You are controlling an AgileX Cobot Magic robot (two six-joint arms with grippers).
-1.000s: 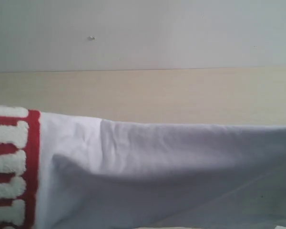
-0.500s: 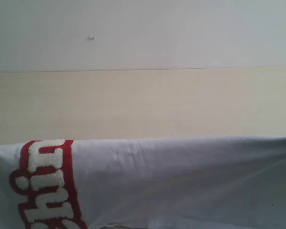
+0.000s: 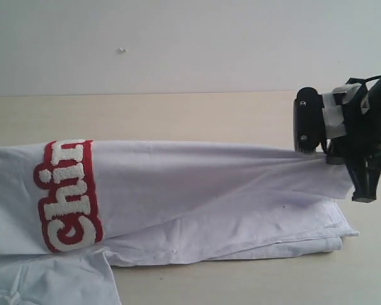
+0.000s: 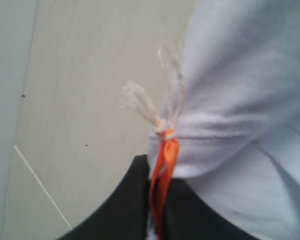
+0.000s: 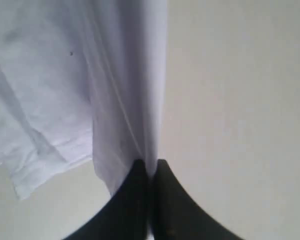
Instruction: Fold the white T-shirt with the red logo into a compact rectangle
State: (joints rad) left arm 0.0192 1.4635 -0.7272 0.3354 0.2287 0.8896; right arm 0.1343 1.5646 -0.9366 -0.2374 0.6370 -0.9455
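Note:
The white T-shirt [image 3: 197,197] stretches across the table as a long folded band, its upper layer held up taut. The red logo [image 3: 68,194] runs down its left part, showing the letters "Chin". My right gripper [image 3: 330,155] is shut on the shirt's right end, with cloth [image 5: 135,95] pinched between the black fingers [image 5: 132,200]. My left gripper [image 4: 157,200] is out of the exterior view; in its wrist view it is shut on the shirt [image 4: 240,90] at the orange neck tag [image 4: 164,170], with a frayed string above.
The pale wooden table [image 3: 178,117] runs back to a plain white wall [image 3: 190,44]. A loose sleeve or lower layer [image 3: 51,279] of the shirt lies at the front left. A thin pale line [image 4: 40,185] crosses the surface in the left wrist view.
The shirt's lifted edge has dropped and drawn back from the camera, the logo has shifted right, and my right gripper has come into view at the right.

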